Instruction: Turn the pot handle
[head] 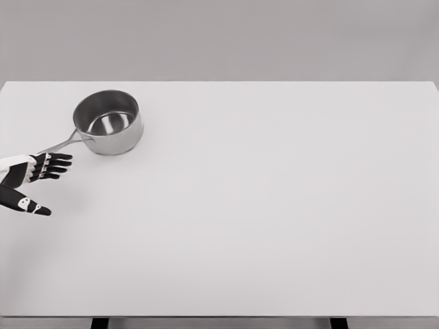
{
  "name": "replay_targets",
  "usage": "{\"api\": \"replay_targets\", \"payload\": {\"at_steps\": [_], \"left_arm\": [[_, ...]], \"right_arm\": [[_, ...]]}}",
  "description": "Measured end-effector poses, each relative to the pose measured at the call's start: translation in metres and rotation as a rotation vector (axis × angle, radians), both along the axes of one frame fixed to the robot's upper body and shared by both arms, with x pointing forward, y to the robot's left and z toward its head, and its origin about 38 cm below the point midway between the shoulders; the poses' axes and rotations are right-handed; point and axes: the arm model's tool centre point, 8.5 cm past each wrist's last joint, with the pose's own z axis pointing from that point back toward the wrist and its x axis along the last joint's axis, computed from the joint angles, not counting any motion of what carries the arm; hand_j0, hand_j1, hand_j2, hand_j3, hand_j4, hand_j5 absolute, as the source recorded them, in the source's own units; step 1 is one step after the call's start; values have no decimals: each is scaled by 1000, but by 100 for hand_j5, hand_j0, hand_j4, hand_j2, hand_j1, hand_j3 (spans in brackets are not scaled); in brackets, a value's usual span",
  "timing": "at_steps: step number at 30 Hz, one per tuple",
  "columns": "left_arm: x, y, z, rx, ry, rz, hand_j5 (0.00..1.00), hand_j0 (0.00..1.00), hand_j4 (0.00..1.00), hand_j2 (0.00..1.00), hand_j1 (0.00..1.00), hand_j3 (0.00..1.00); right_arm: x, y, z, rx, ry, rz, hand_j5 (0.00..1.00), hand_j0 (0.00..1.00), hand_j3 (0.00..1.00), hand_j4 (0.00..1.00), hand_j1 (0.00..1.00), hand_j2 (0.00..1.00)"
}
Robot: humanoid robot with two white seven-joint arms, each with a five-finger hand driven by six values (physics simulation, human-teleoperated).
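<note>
The left hand point(38, 179) comes in at the left edge of the head view, low over the table point(274, 219). Its dark fingers point(56, 166) are stretched out and lie side by side, pointing to the right, while the thumb point(36, 208) sticks out apart from them, lower down. The hand holds nothing. Just above the fingers ends the thin handle point(60, 144) of the pot point(108, 123); whether the fingertips touch it cannot be told, though they seem just beside it. The handle runs up and to the right to the pot's wall. The pot is a shiny metal one, upright, open at the top, standing in the far left part of the white table. The right arm does not show.
</note>
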Motion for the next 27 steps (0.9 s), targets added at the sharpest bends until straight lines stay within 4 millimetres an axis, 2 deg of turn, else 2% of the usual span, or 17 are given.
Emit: {"api": "replay_targets", "payload": {"at_steps": [27], "left_arm": [[15, 27, 21, 86, -94, 62, 100, 100, 100, 100, 100, 100]], "right_arm": [[0, 0, 0, 0, 0, 0, 100, 100, 100, 100, 100, 100]]}}
